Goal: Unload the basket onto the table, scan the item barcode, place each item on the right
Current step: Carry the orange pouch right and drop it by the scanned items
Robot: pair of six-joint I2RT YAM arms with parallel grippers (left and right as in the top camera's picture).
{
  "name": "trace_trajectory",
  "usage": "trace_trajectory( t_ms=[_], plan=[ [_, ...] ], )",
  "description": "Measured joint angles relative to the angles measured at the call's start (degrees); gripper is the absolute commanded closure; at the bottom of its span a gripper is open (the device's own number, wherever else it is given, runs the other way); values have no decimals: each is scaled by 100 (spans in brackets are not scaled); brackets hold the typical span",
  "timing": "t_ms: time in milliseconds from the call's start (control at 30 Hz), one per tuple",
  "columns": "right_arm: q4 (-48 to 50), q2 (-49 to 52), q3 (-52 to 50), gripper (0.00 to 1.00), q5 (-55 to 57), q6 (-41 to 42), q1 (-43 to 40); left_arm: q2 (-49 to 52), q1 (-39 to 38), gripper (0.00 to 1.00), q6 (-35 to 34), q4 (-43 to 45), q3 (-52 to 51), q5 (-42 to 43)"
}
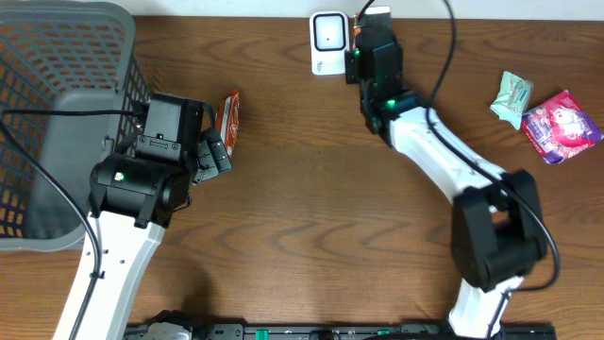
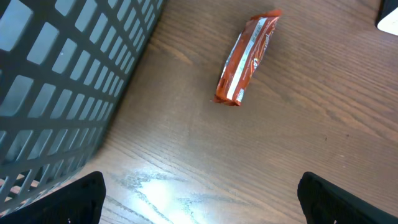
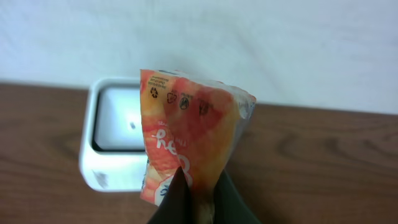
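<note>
The packet (image 3: 189, 134), judged light and crinkly-soft, is pinched at its lower edge by the closed right gripper (image 3: 198, 198); the left gripper (image 2: 202, 202) is spread wide, empty.

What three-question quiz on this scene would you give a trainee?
1. True or false: the right gripper holds a pouch in front of the scanner.
2. The left gripper is: A) open above the wrapper; B) shut on it; C) inside the basket.
3. How many packets lie near the overhead view's right edge?
Key: 1 true; 2 A; 3 two.
</note>
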Motion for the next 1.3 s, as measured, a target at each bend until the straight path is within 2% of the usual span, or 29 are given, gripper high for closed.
trace_trajectory(
  t_ms=[167, 400, 500, 667, 867, 1067, 1300],
  plan=[
    [-87, 651, 466, 99, 46, -164, 63, 0, 0, 2, 0, -4, 0, 0],
    [-1180, 1502, 2522, 99, -59, -210, 109, 0, 0, 2, 0, -2, 0, 0],
    [-1578, 1729, 3075, 99, -94, -205, 109, 0, 0, 2, 0, -2, 0, 0],
    [-1974, 1934, 3191, 99, -216, -155, 107, 0, 0, 2, 0, -2, 0, 0],
    [-2253, 1917, 3195, 99, 120, 328, 11, 0, 0, 2, 0, -4, 0, 2],
    [-3359, 1716, 3202, 99, 562, 627, -726, 0, 0, 2, 0, -4, 0, 2],
    [-4841, 1558, 3233, 99, 1040, 734, -2258, 0, 0, 2, 0, -4, 0, 0]
  ],
)
